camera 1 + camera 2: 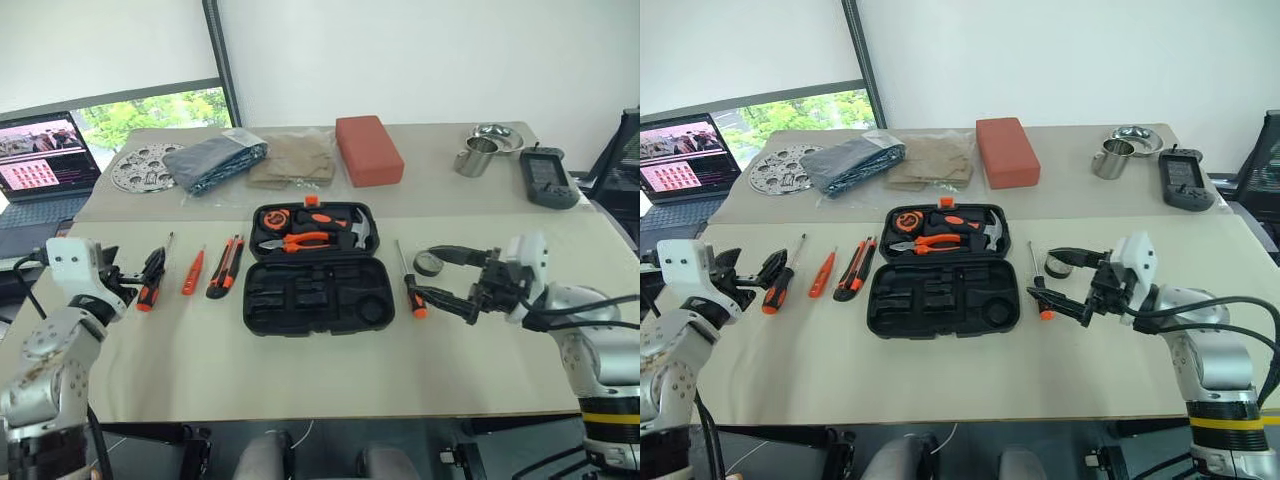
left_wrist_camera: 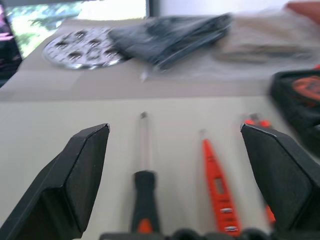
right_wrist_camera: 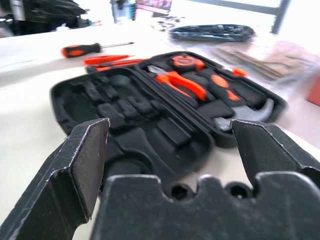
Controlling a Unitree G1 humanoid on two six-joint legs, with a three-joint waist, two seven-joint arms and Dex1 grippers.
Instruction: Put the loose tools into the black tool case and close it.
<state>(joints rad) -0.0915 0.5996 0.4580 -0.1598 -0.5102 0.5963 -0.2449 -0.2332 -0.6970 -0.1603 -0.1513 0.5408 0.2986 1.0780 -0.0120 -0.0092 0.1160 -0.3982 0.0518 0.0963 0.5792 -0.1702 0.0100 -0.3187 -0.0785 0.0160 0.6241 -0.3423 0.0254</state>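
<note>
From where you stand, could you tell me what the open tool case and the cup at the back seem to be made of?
The tool case: probably matte black moulded plastic, judging by its shaped slots. The cup: likely polished metal, being silvery and reflective.

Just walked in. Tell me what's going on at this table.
The black tool case lies open on the table, with pliers, hammer and tape measure in its far half. Two screwdrivers and a utility knife lie on its left, another screwdriver and a tape roll on its right. The left gripper and the right gripper hover open, holding nothing.

Utility knife perhaps behind pincer finger
</note>
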